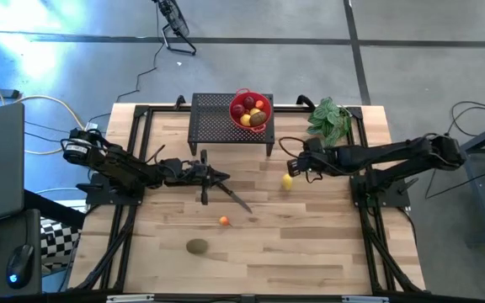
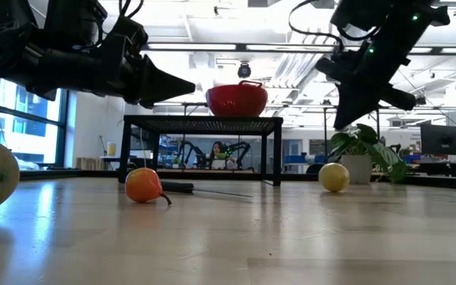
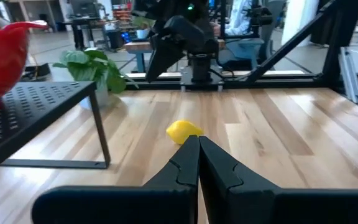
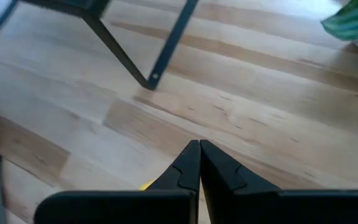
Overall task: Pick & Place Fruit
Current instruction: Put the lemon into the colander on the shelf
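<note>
Several fruits already fill the red bowl (image 1: pixel 251 110) on the black mesh stand (image 1: pixel 217 122), top centre of the high view. 3 remain on the wooden table (image 1: pixel 310 244): yellow lemon (image 1: pixel 287 181) centre-right, small orange fruit (image 1: pixel 223 220) and brown-green kiwi (image 1: pixel 196 246) lower centre. Left gripper (image 1: pixel 220 177) and right gripper (image 1: pixel 293 165) are both closed and empty. The bowl's exact count is hard to make out.

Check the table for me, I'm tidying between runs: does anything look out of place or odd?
A slim knife lies bare on the table near the shut left gripper. Three fruits sit loose on the wood: a lemon, a small orange one and a kiwi. The rest are in the red bowl. Nothing looks spilled or damaged.
</note>
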You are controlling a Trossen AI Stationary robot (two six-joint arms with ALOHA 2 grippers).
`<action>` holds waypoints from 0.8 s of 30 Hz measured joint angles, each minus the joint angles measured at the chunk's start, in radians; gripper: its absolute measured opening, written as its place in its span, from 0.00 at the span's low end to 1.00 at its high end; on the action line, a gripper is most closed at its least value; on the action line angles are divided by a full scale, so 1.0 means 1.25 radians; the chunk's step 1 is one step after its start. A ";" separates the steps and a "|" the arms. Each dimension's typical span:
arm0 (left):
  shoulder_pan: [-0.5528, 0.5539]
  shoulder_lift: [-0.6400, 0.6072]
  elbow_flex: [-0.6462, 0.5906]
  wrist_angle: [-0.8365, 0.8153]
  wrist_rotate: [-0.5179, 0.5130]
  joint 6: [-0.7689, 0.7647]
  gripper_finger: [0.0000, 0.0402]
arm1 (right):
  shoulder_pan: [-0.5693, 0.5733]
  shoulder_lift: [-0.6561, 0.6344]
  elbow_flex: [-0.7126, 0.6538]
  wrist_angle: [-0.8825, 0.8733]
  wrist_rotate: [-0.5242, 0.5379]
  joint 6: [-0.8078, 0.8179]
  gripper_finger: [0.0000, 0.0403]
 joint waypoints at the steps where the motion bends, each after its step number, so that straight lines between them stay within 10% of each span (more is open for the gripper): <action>1: 0.000 0.000 0.000 0.000 -0.001 0.001 0.00 | 0.000 -0.001 0.000 0.005 0.005 0.000 0.01; 24: 0.000 0.000 0.000 -0.008 -0.057 0.033 0.00 | -0.010 -0.001 0.000 0.023 0.004 -0.042 0.01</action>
